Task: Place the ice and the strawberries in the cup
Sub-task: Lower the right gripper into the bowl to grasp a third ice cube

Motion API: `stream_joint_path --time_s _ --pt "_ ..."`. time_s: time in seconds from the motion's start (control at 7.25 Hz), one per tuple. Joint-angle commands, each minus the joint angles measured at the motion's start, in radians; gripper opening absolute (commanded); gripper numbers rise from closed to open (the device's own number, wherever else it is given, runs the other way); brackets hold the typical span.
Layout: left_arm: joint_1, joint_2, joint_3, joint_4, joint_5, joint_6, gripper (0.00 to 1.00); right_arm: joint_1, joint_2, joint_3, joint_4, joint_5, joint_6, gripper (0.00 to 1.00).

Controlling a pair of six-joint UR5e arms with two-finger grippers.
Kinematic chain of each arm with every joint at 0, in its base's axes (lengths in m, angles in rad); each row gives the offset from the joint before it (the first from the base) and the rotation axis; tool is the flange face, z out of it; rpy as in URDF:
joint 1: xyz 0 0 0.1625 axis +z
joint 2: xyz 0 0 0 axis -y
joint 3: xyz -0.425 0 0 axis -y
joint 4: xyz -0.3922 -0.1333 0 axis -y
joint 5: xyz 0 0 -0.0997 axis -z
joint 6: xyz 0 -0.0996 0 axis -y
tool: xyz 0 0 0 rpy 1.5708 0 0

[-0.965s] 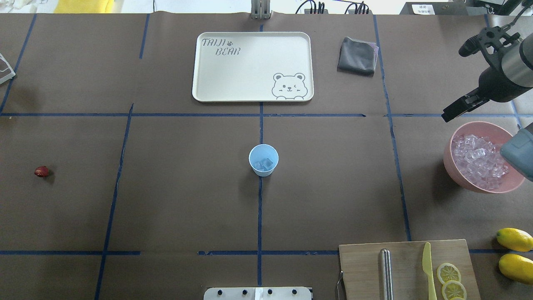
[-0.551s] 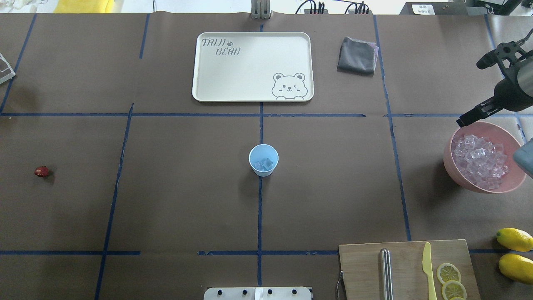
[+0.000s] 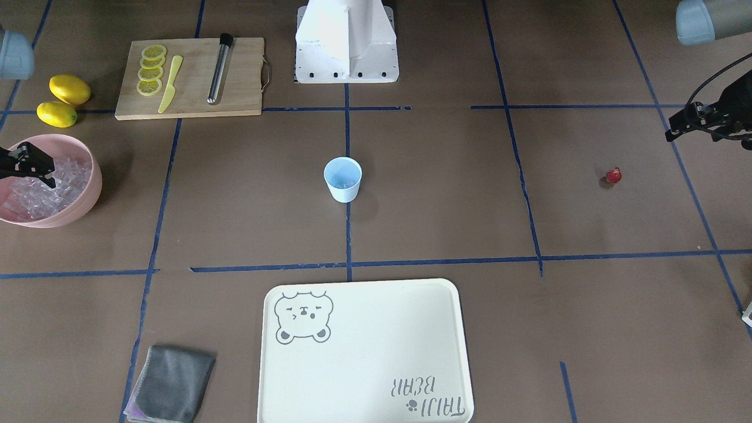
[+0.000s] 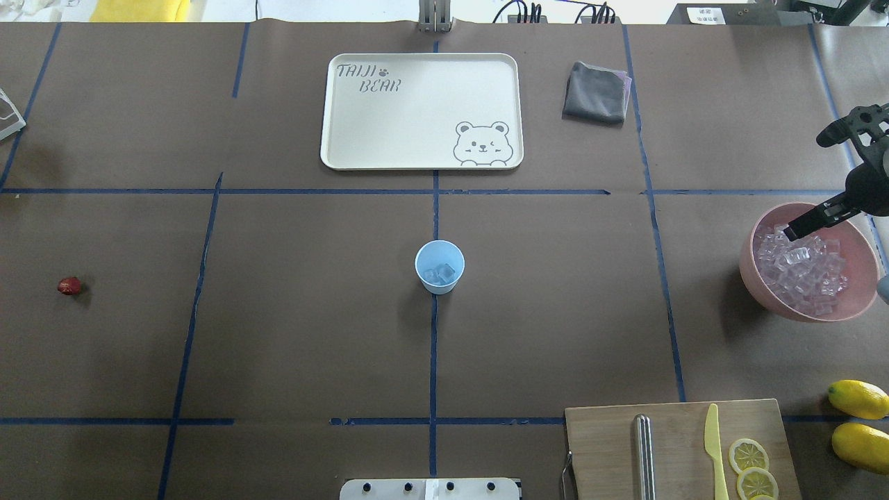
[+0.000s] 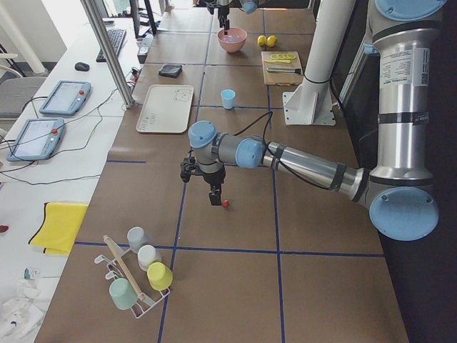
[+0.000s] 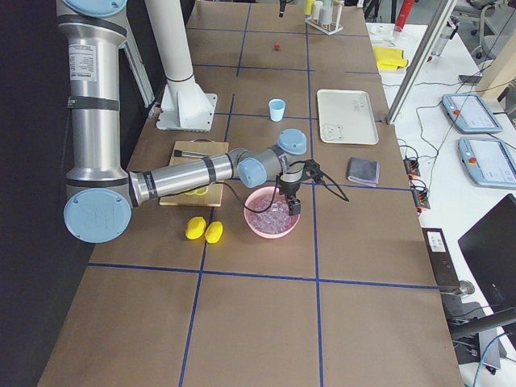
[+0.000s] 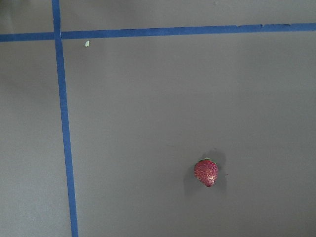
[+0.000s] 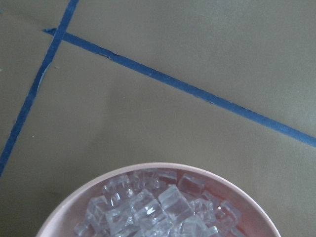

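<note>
The light-blue cup (image 4: 439, 267) stands upright at the table's middle with two ice cubes (image 4: 440, 273) inside; it also shows in the front view (image 3: 343, 179). A heap of ice (image 4: 802, 274) fills the pink bowl (image 4: 746, 260) at the right. My right gripper (image 4: 799, 229) hangs over the bowl's far rim, just above the ice; I cannot tell whether it is open. The strawberry (image 4: 69, 285) lies on the table at the far left. My left gripper (image 3: 670, 132) hovers near it, apart from it; its jaws are unclear. The left wrist view shows the strawberry (image 7: 206, 172) lying alone.
A cream bear tray (image 4: 417, 111) and a grey cloth (image 4: 597, 92) lie at the far side. A cutting board (image 4: 604, 444) with a yellow knife, metal rod and lemon slices sits front right, beside two lemons (image 4: 858, 399). A cup rack (image 5: 136, 279) stands at the left end.
My right gripper has moved right and down, from outside the bowl's far-left side to over its far rim. The cup, ice and strawberry have not moved.
</note>
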Motion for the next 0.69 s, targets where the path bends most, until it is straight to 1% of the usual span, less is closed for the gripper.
stream_joint_path --time_s 0.0,0.28,0.41,0.55 --pt "0.001 0.000 -0.001 -0.001 0.000 -0.001 1.00 -0.047 -0.010 0.002 -0.001 0.001 0.003 0.99" --pt "-0.001 0.000 -0.001 0.001 -0.002 -0.001 1.00 -0.069 -0.018 0.000 -0.007 0.001 0.032 0.99" --pt "-0.001 0.000 -0.002 -0.001 -0.002 -0.001 1.00 -0.069 -0.021 0.000 -0.007 -0.001 0.032 0.96" --pt "-0.001 0.000 -0.002 -0.001 0.000 -0.001 1.00 -0.069 -0.029 0.000 -0.008 -0.001 0.030 0.91"
